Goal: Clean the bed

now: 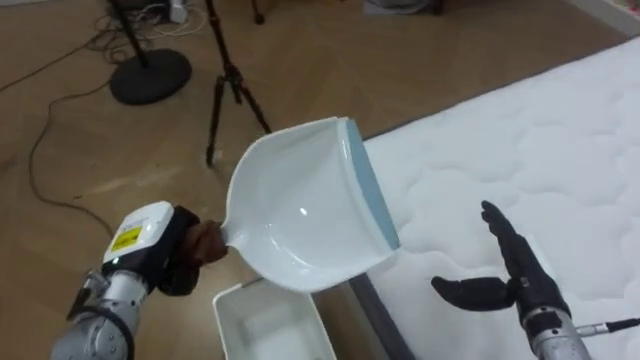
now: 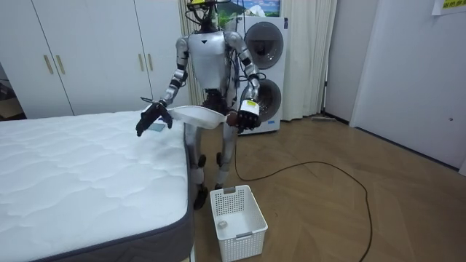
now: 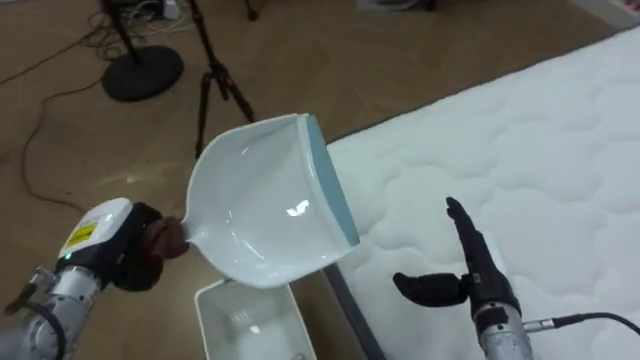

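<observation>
Bed: the white quilted mattress (image 1: 540, 130) filled the right of the eye views, its near corner and dark grey base edge running down to the lower middle.
Robot: it stood upright on the wooden floor at the corner of the bed, between the mattress and a tall white washer unit (image 2: 263, 73) behind it.
Dustpan: a white plastic dustpan with a blue-grey front lip (image 1: 300, 200) was held in the air beside the bed's edge, the scoop tilted up and the lip towards the mattress, not touching it.
Basket: 1 white slotted plastic basket (image 1: 265, 325) sat on the floor just beside the bed corner, below the dustpan.
Stands: a black tripod (image 1: 230, 80) and a black round-based stand (image 1: 150, 75) stood on the floor, well apart from the bed.
Left hand: the left hand (image 1: 180, 250) was clenched round the dustpan's short handle.
Right hand: the right hand (image 1: 520, 283) hovered over the mattress near its edge, released, fingers straight and thumb spread, holding nothing.
</observation>
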Robot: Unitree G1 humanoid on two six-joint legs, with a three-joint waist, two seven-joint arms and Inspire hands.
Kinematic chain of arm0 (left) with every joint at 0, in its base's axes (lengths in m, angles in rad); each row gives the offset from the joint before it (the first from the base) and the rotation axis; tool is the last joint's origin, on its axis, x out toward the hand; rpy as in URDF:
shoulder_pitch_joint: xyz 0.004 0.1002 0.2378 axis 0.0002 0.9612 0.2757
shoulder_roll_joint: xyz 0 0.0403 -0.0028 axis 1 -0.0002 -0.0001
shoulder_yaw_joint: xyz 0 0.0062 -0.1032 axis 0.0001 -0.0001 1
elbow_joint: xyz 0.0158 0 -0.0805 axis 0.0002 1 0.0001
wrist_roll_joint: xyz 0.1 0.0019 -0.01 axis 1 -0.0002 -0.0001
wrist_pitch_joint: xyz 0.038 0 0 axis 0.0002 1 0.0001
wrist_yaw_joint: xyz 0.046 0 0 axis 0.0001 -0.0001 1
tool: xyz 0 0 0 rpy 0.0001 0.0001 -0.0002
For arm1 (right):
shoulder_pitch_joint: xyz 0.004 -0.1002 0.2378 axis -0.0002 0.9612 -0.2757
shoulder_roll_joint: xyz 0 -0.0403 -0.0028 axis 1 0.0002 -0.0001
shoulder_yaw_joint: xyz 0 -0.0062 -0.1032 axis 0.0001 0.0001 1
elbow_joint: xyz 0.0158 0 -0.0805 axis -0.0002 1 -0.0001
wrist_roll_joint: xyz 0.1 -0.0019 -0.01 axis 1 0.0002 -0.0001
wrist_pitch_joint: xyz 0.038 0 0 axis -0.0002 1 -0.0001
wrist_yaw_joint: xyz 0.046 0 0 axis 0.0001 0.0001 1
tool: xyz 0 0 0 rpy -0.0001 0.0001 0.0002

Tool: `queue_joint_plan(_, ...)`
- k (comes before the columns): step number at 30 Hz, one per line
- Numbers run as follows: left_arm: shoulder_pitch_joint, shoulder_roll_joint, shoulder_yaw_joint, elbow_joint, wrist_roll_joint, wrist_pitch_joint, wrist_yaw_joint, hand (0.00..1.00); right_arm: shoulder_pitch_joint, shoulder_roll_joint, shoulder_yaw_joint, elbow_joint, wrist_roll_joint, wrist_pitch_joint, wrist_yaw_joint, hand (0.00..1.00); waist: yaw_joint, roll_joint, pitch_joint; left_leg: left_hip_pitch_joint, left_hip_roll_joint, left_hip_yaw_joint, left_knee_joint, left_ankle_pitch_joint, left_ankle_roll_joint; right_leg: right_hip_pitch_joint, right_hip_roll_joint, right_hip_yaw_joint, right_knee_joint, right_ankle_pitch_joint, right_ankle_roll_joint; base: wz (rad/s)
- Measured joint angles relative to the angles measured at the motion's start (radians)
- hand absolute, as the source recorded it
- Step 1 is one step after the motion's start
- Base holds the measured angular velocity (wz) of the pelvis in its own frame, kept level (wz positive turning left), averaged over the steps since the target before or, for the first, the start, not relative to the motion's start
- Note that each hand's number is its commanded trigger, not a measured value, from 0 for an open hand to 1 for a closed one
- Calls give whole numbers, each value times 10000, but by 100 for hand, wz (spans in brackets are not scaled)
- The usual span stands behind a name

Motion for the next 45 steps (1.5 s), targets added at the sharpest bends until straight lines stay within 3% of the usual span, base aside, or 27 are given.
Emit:
queue_joint_plan(1,-9,1,30,-3,-79,-16,0,100,-6,1,-9,1,1,2,17,0,16,-11,-1,-10,46,240,-9,-26,2,-12,32,-46,-4,59,-28,-117)
queue_joint_plan(2,-33,-23,111,-1,-190,-22,8,100,-4,4,-12,3,7,17,75,0,35,-57,22,-43,105,736,-114,-61,17,-151,-64,-454,324,-27,28,-112)
queue_joint_plan(3,-31,-65,178,5,-264,-15,18,100,1,-4,-27,-3,18,104,154,0,92,-85,20,16,145,1194,-217,-65,14,-259,-329,-1029,1183,-408,197,-111)
queue_joint_plan(4,-33,-65,179,5,-308,-16,29,100,-1,-14,-28,-5,19,139,190,0,125,-90,18,47,157,1398,-263,-70,6,-233,-444,-1172,1557,-642,227,-129)
queue_joint_plan(6,-40,-66,184,13,-657,1,32,100,-10,-37,4,-26,154,206,345,0,355,-153,34,93,236,2409,-330,-138,-20,97,-1165,-1411,2315,-1318,493,-132)
queue_joint_plan(7,-34,-67,184,21,-776,15,32,100,-10,-37,43,-26,224,207,346,0,380,-183,39,93,242,2640,-328,-156,-28,272,-1353,-1464,2341,-1419,568,-123)
queue_joint_plan(8,-34,-86,183,21,-1025,44,32,100,-11,-33,94,-26,336,207,345,0,519,-221,39,87,280,3104,-316,-188,-48,662,-1665,-1669,2257,-1513,676,-128)
queue_joint_plan(9,-37,-121,183,21,-1095,61,43,100,-21,-31,115,-26,401,209,344,0,620,-226,36,64,377,3557,-267,-231,-99,1071,-1785,-1816,2077,-1542,726,-123)
queue_joint_plan(11,-87,-104,185,28,-1093,104,61,100,-39,-11,168,-56,363,209,362,0,615,-326,-11,-166,460,3763,-7,-287,-203,1681,-1858,-2254,1520,-1669,780,-88)
queue_joint_plan(12,-123,-110,181,27,-1105,128,62,100,-91,-10,165,-57,381,212,396,0,589,-402,-36,-453,551,3722,349,-421,-467,1851,-1886,-2643,916,-1832,681,-93)
queue_joint_plan(13,-123,-145,152,101,-1137,209,61,100,-165,-7,169,-49,391,221,418,0,583,-457,-35,-735,565,3189,819,-471,-909,1877,-1938,-2752,461,-1972,611,-87)
queue_joint_plan(14,-122,-190,149,207,-1145,229,60,100,-208,-7,178,-29,382,231,436,0,589,-456,-31,-866,558,2706,1028,-463,-1103,1876,-1943,-2681,318,-1974,617,-98)
queue_joint_plan(15,-108,-250,134,392,-1148,330,39,100,-224,-3,221,-12,400,288,454,0,573,-398,-25,-1019,511,1664,1345,-469,-1279,1886,-1924,-2617,213,-1924,627,-74)
queue_joint_plan(18,-78,-223,149,510,-1200,607,9,100,-219,74,157,-4,189,420,580,0,262,-324,-10,-1103,557,472,1536,-471,-1301,2098,-1570,-2528,-209,-1817,536,-44)
queue_joint_plan(23,-25,-354,143,507,-1469,619,-259,100,-222,270,-445,-3,-14,420,717,0,-240,-133,-8,-1096,772,475,1554,-269,-1108,2071,-1320,-2419,-335,-1676,581,-15)
queue_joint_plan(25,28,-376,120,484,-1549,682,-385,100,-210,295,-434,-32,-267,421,831,0,-393,-31,-46,-1086,787,441,1598,-219,-1074,2007,-1288,-2287,-302,-1676,576,-24)
queue_joint_plan(27,187,-561,61,484,-1734,706,-387,100,-226,300,-410,-149,-661,420,943,0,-223,144,-16,-884,788,337,1556,-53,-801,1882,-1134,-1596,-233,-1543,478,-79)
queue_joint_plan(28,271,-630,64,482,-1751,704,-385,100,-228,302,-408,-177,-687,420,981,0,-168,189,-37,-851,740,112,1542,-39,-767,1835,-1084,-1385,-224,-1533,465,-106)
queue_joint_plan(30,455,-766,75,483,-1757,674,-386,100,-265,301,-402,-279,-672,414,1119,0,135,264,-36,-696,371,-1548,1382,-13,-715,1615,-795,-464,-203,-1438,349,-119)
queue_joint_plan(32,492,-782,127,483,-1759,651,-386,100,-293,282,-392,-288,-683,414,1234,0,223,225,-13,-623,172,-2540,1322,-5,-730,1495,-562,101,-204,-1336,258,-109)
queue_joint_plan(34,515,-800,175,472,-1740,547,-384,100,-288,269,-403,-296,-701,416,1362,0,163,97,57,-389,213,-2595,1138,-37,-859,1468,-350,591,-212,-1255,164,-85)
queue_joint_plan(38,560,-889,173,413,-1748,269,-380,100,-285,261,-406,-322,-987,416,1462,0,39,-29,33,-155,288,-2384,815,-99,-981,1299,-66,1255,-225,-1202,72,-64)
queue_joint_plan(41,568,-886,170,412,-1747,-1,-380,100,-278,285,-405,-322,-1041,418,1536,0,29,-125,1,-11,345,-2472,713,-180,-1096,1227,35,1302,-236,-1161,5,-61)
queue_joint_plan(42,570,-887,170,413,-1753,-24,-382,96,-269,318,-404,-322,-1022,418,1535,0,18,-160,-10,5,346,-2631,715,-200,-1129,1215,58,1326,-238,-1144,-21,-34)
queue_joint_plan(43,578,-887,169,414,-1767,-34,-382,27,-267,325,-400,-322,-1006,418,1532,0,17,-175,-15,16,348,-2642,716,-203,-1134,1211,71,1383,-218,-1137,-31,-37)
queue_joint_plan(44,598,-887,169,416,-1843,-51,-382,0,-267,325,-398,-326,-989,418,1522,0,14,-191,-17,42,349,-2642,716,-205,-1138,1201,95,1447,-215,-1130,-36,-32)
queue_joint_plan(45,608,-887,169,442,-1850,-71,-382,0,-266,334,-396,-326,-995,418,1508,0,13,-206,-14,91,348,-2621,712,-208,-1143,1192,92,1435,-170,-1131,-35,-36)
